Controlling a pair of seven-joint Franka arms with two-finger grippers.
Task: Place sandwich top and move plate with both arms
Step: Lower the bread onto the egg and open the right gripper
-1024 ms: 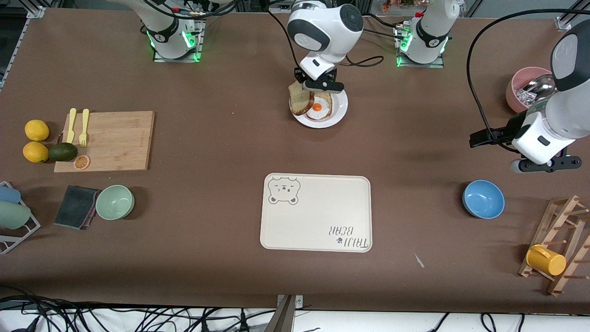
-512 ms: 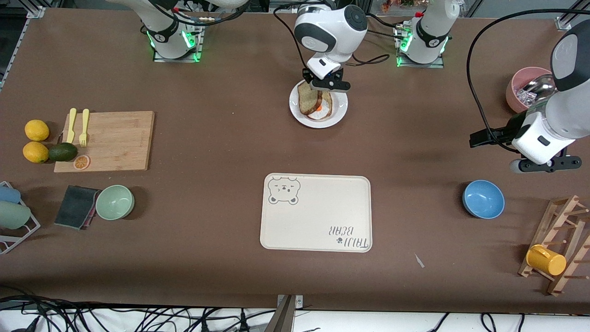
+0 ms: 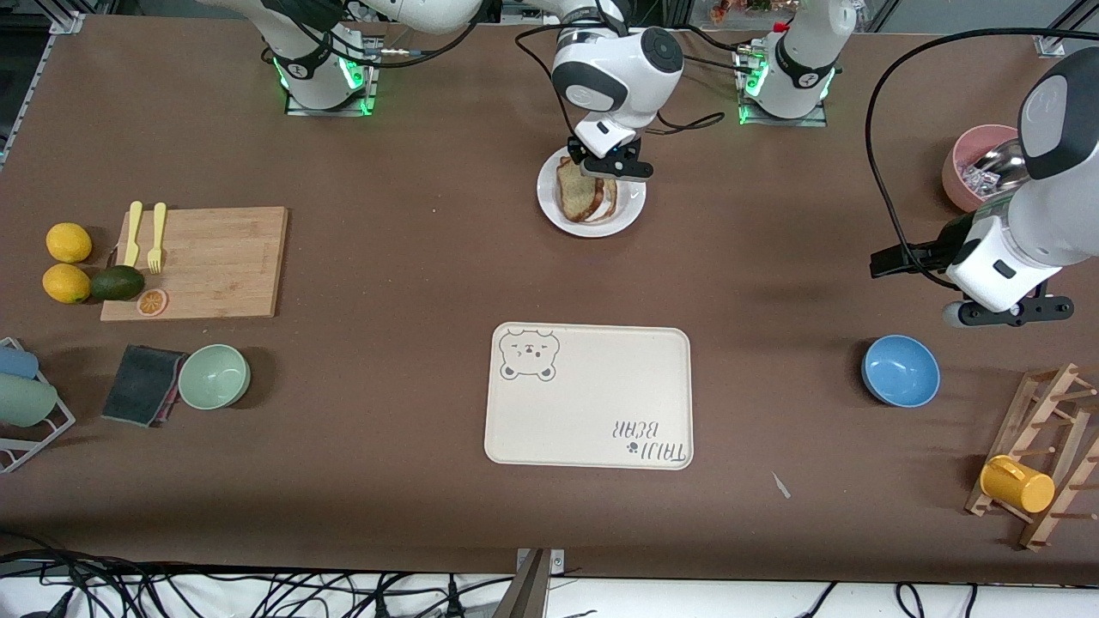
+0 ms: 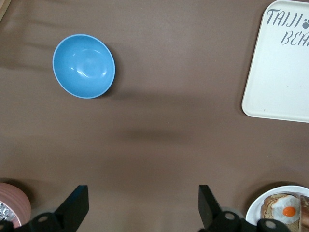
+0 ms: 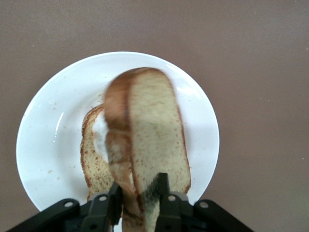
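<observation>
Right wrist view first: the right claw is opening to let go of the sandwich top, and its fingers are cut off at the frame's edge, so only their tips show at the slice's crust. The slice hangs tilted over the plate and hides nearly all of the egg slice beneath it; just a sliver of egg white peeks out beside the crust. From the front camera the egg yolk is hidden entirely under the sandwich top, where half a second ago an orange spot still showed. The right claw has come down and shifted a touch toward the bases, and the slice still hangs tilted over the egg slice.

The sandwich top itself: light-brown crumb, darker crust, rounded end, a slightly blurred edge in the wrist picture.

Over at the left arm's end, the left claw waits above bare counter near the blue bowl, barely shifted since a second ago. Its wrist camera shows the fingers spread wide apart, their bases cut off by the frame. The bear tray sits nearer the front camera than the plate.
</observation>
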